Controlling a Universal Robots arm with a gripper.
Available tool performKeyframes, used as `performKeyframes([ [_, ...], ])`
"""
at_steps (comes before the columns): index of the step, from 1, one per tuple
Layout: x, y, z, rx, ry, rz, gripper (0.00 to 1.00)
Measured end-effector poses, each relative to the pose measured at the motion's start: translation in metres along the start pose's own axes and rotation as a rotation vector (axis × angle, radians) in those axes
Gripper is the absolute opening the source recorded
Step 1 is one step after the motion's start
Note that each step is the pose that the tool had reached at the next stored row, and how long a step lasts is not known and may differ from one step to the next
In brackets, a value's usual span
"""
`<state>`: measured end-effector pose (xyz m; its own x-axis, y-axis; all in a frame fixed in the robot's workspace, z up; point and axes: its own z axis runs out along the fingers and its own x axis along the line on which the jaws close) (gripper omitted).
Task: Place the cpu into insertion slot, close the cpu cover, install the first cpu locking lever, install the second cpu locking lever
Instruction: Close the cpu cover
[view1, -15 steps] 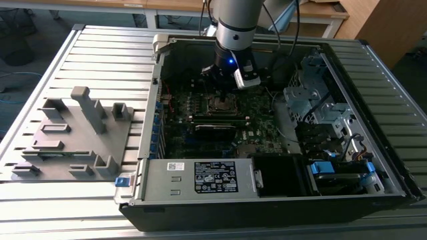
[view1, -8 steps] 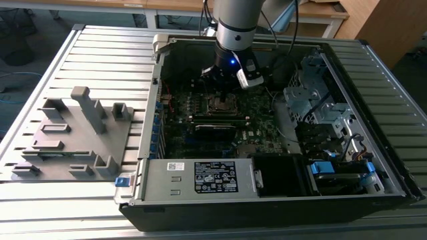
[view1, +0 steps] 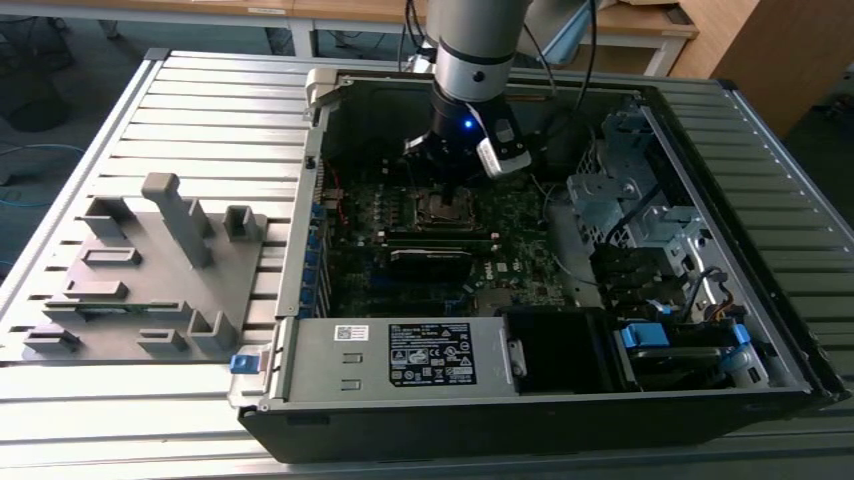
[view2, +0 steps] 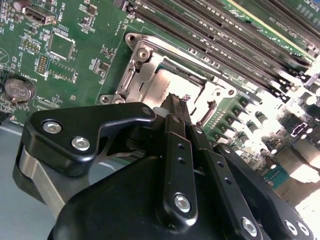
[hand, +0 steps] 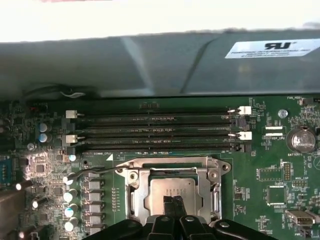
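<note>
the gripper has its fingers drawn nearly together, holding nothing, with the tips on the cpu. the cpu lies in the insertion slot, with the cpu cover down around it.

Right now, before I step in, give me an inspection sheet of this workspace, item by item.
Surface: slatted metal table, open computer case lying on it.
Job's things: cpu seated on the motherboard, cpu cover down around it; a wire lever juts beside it.
Clutter: grey fixture tray on the exterior view's left of the case.
Pincer: shut, at the cpu's edge.
Cables: dark wires by the drive bays.
Surroundings: wooden desks behind.
</note>
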<state>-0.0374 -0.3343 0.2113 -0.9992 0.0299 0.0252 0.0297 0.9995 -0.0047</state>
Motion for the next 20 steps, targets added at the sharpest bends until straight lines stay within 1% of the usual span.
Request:
performKeyframes([
  [2,-0.0019,0.0,0.0002,0.0003,0.0,-0.009,0.1],
  [9,-0.0101,0.0003,0.0005,0.0005,0.0,-0.013,0.1],
  [16,-0.0103,0.0003,0.0007,0.0003,-0.0001,-0.013,0.1],
  [20,-0.0104,0.0002,0.002,-0.0009,-0.0047,-0.013,0.1],
])
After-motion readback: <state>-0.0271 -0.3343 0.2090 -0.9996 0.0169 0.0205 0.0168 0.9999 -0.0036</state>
